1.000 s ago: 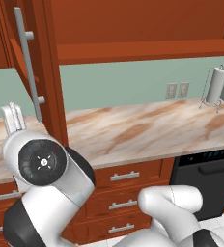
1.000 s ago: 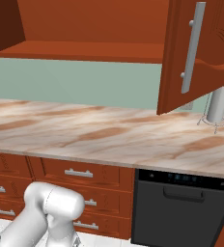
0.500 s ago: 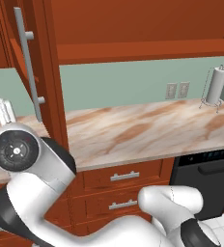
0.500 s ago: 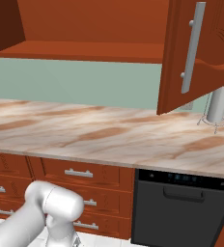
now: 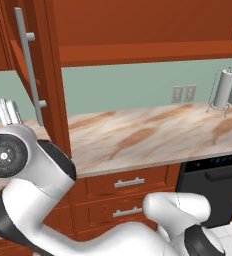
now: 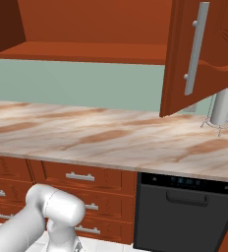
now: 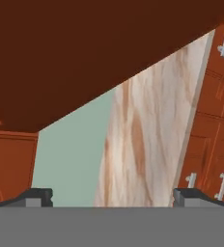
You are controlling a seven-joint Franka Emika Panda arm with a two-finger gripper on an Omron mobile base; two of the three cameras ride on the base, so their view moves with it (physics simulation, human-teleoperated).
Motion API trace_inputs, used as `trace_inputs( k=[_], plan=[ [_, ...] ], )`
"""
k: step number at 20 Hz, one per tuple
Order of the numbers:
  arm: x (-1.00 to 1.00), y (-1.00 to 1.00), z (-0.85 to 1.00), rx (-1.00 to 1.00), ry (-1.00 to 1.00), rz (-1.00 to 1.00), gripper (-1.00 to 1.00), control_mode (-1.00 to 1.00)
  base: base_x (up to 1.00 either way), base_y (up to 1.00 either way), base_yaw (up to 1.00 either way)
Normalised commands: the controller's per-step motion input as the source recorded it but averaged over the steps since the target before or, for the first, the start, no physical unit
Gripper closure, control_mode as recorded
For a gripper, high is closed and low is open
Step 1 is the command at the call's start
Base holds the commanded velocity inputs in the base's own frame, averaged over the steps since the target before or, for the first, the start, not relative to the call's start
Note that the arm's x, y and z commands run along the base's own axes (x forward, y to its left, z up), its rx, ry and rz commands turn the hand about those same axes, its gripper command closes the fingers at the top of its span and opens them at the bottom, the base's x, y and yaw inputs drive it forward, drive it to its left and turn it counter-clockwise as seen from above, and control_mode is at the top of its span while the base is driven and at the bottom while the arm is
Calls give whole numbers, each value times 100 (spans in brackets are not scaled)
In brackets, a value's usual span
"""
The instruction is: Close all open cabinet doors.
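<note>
Two cabinet doors stand open over the counter. The left door (image 5: 52, 90), reddish-brown with a long grey bar handle (image 5: 28, 65), swings out toward me. The right door (image 6: 219, 54) hangs open with its handle (image 6: 194, 49) facing me. Between them the cabinet's shelf (image 5: 148, 52) is exposed. My gripper (image 5: 8, 111) points upward just left of the left door, level with the lower end of its handle and apart from it. In the hand view my gripper (image 7: 113, 197) is open with nothing between its fingertips (image 7: 36, 195). A dark wooden surface (image 7: 85, 53) spans the top there; I cannot tell which part it is.
A marble counter (image 5: 153, 135) runs below the cabinet, with wooden drawers (image 5: 128, 182) under it. A paper towel holder (image 5: 223, 90) stands at the counter's right end, near wall outlets (image 5: 183, 93). A black appliance (image 6: 185, 206) sits low on the right.
My arm has swung to the left, carrying its big round joint and the gripper toward the left door's outer side. Both doors stand where they were.
</note>
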Motion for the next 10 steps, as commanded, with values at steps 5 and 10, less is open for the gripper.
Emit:
trace_inputs(
  k=[5,10],
  plan=[
    [-15,-17,2,0,-13,-11,-100,-100,0,0,0],
    [-3,-30,0,0,-8,-11,-100,-100,0,0,0]
  ],
)
